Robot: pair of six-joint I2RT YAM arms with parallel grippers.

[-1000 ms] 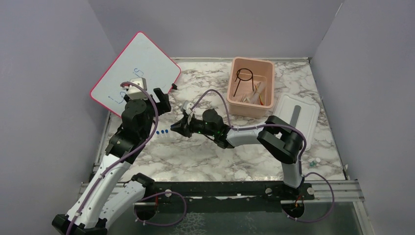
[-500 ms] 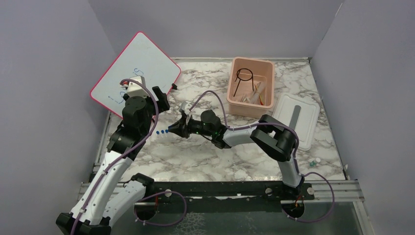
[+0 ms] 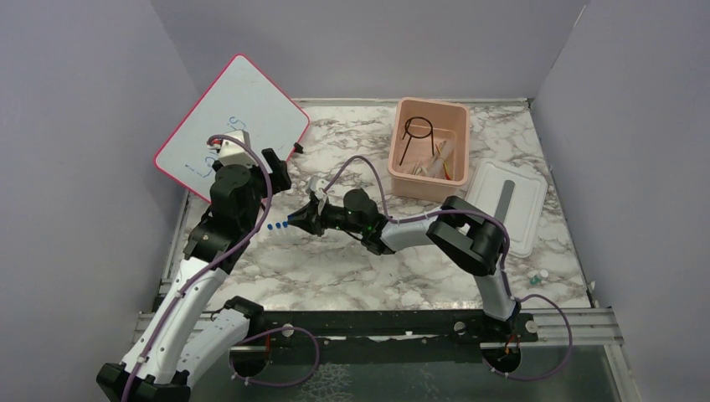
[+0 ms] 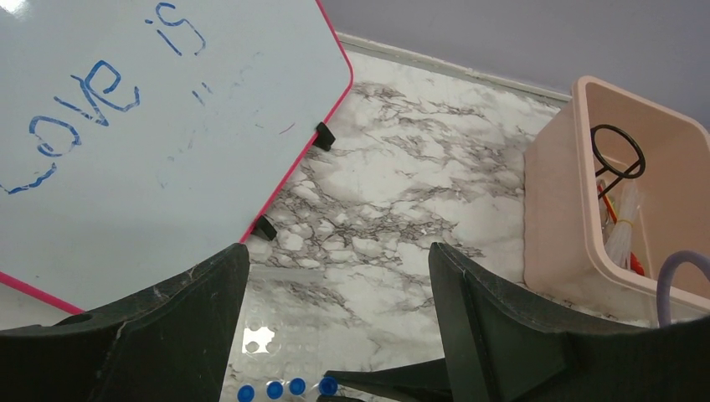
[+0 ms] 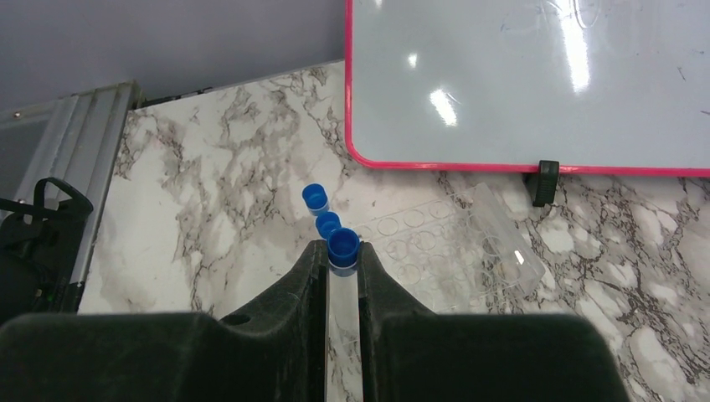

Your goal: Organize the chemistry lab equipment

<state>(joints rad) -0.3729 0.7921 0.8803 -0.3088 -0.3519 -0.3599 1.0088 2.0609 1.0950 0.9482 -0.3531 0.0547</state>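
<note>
My right gripper (image 3: 295, 221) (image 5: 343, 258) is shut on a blue-capped vial (image 5: 343, 246), held low at the near edge of a clear well rack (image 5: 452, 243) (image 4: 259, 335). More blue-capped vials (image 5: 315, 198) (image 3: 273, 225) stand in a row just beyond its tip; the row also shows in the left wrist view (image 4: 273, 389). My left gripper (image 3: 276, 172) (image 4: 337, 251) is open and empty, above the rack and beside the whiteboard. The black ring stand (image 3: 416, 130) (image 4: 618, 151), a clear tube and a red-yellow rod (image 3: 448, 167) lie in the pink tub. I cannot make out the tongs.
The pink-rimmed whiteboard (image 3: 230, 126) leans at the back left on black feet. The pink tub (image 3: 393, 159) stands at the back centre-right, with its white lid (image 3: 527, 201) to its right. Two small vials (image 3: 536, 275) lie near the front right edge.
My right gripper has moved a little to the left with the vial, toward the row of blue caps. The left arm has shifted slightly.
</note>
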